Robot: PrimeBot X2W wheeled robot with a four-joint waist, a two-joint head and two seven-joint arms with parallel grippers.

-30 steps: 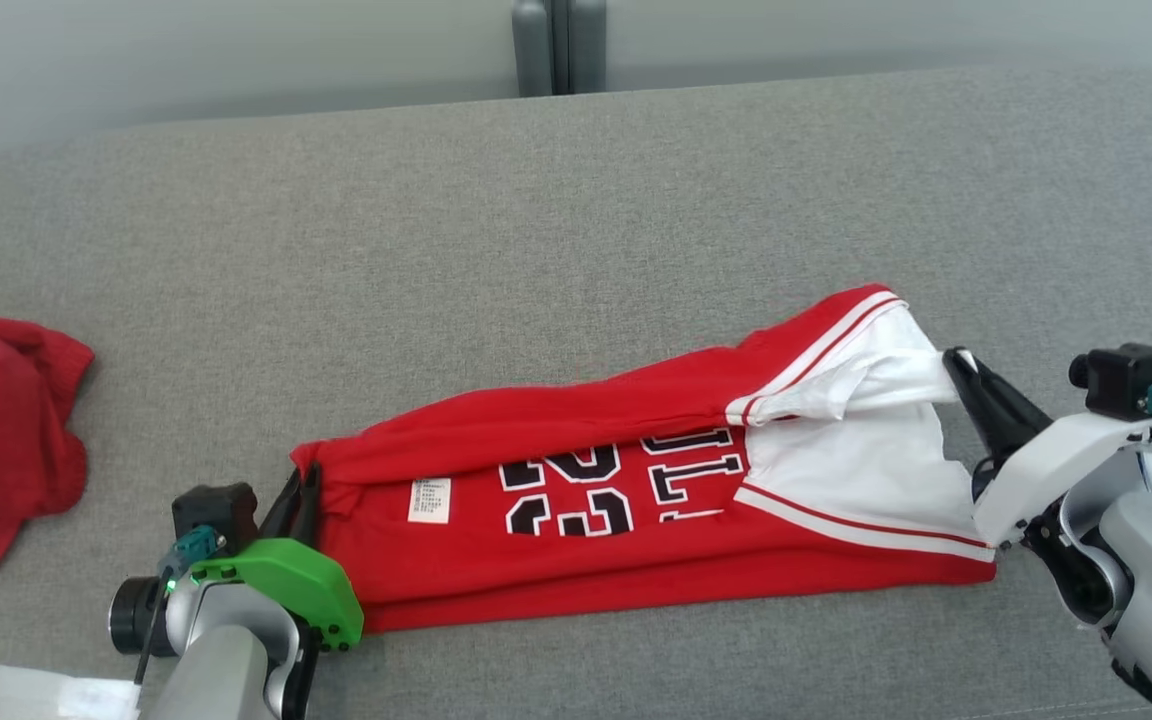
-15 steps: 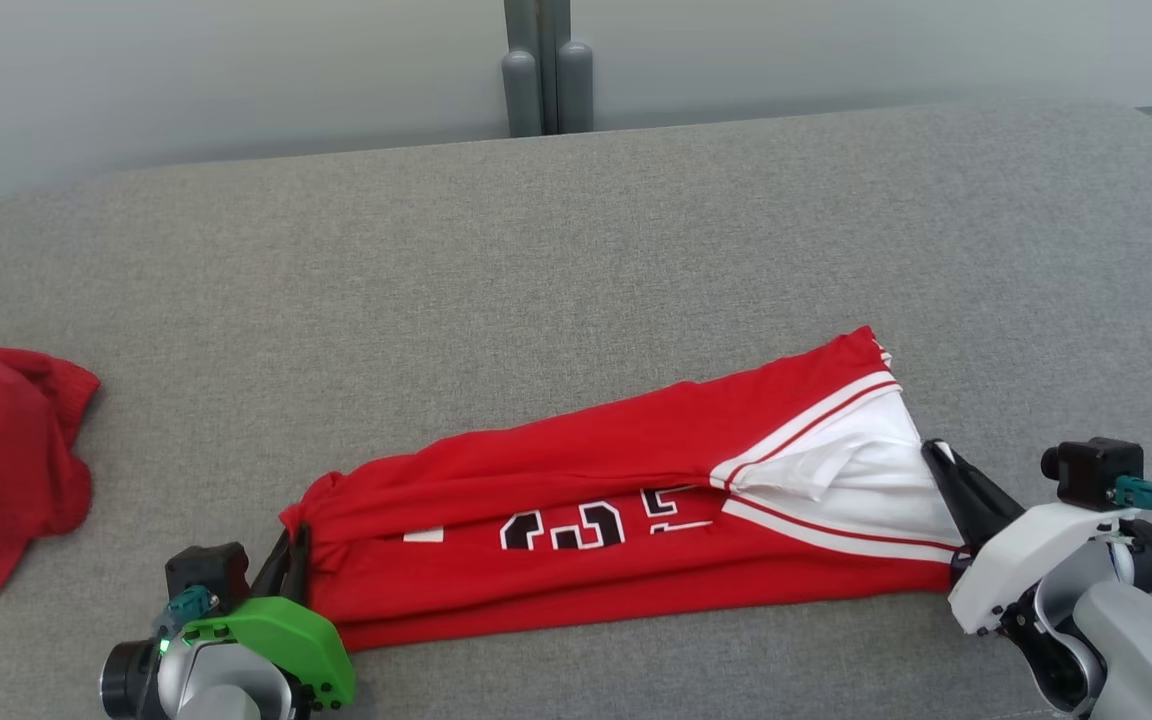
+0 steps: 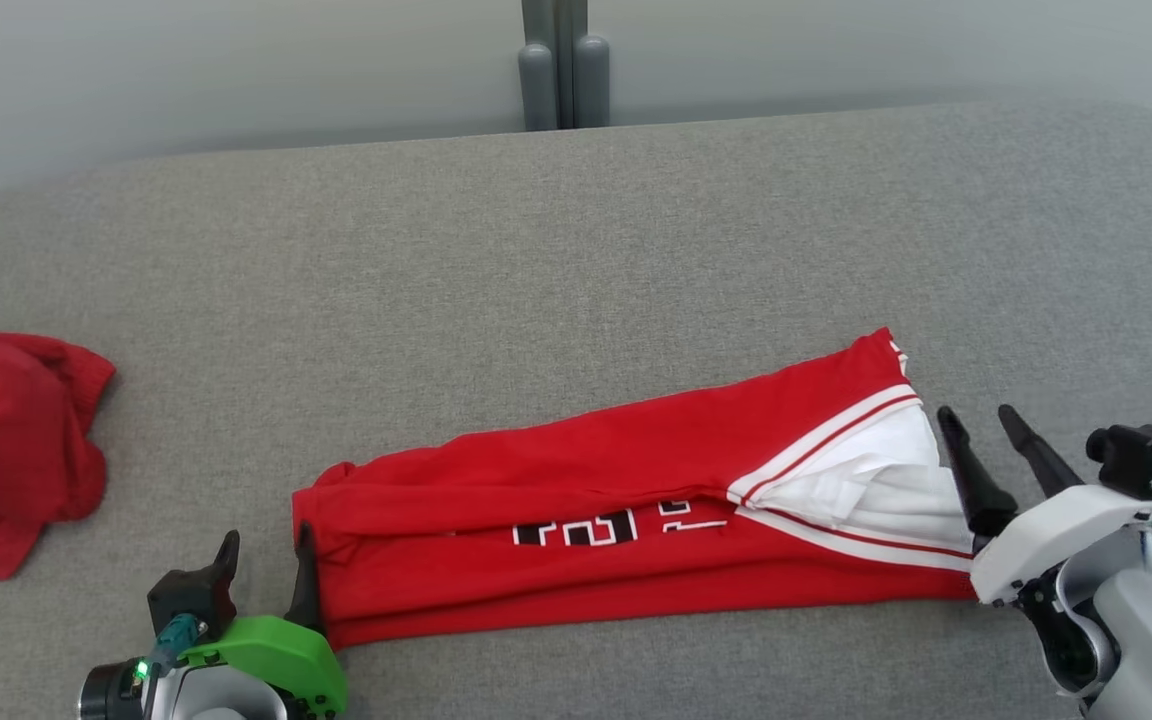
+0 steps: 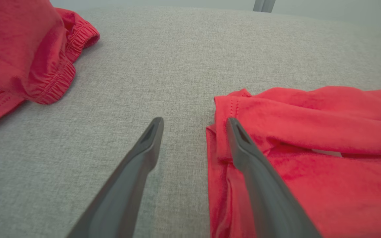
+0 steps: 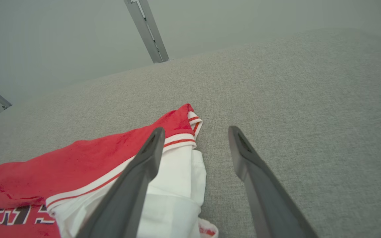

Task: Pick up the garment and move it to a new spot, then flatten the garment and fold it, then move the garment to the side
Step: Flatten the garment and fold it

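Note:
A red jersey [image 3: 596, 540] with white sleeves and black lettering lies folded lengthwise on the grey cushion [image 3: 536, 280]. My left gripper [image 3: 266, 555] stands open at the jersey's left end; in the left wrist view one finger [image 4: 253, 165] lies over the red hem [image 4: 276, 132], the other on bare cushion. My right gripper [image 3: 981, 425] is open at the right end, beside the white sleeve [image 3: 886, 480]. In the right wrist view the left finger [image 5: 137, 178] rests over the white sleeve [image 5: 177, 185], the other over bare cushion. Nothing is held.
A second crumpled red garment [image 3: 11, 440] lies at the cushion's far left, seen also as a red garment [image 4: 18, 53] in the left wrist view. A grey post [image 3: 561, 65] stands behind the cushion's back edge. Bare cushion stretches behind the jersey.
Both grippers have opened and let go of the jersey's ends. The lifted edge has come down toward me, folding over most of the lettering. The head camera has shifted slightly.

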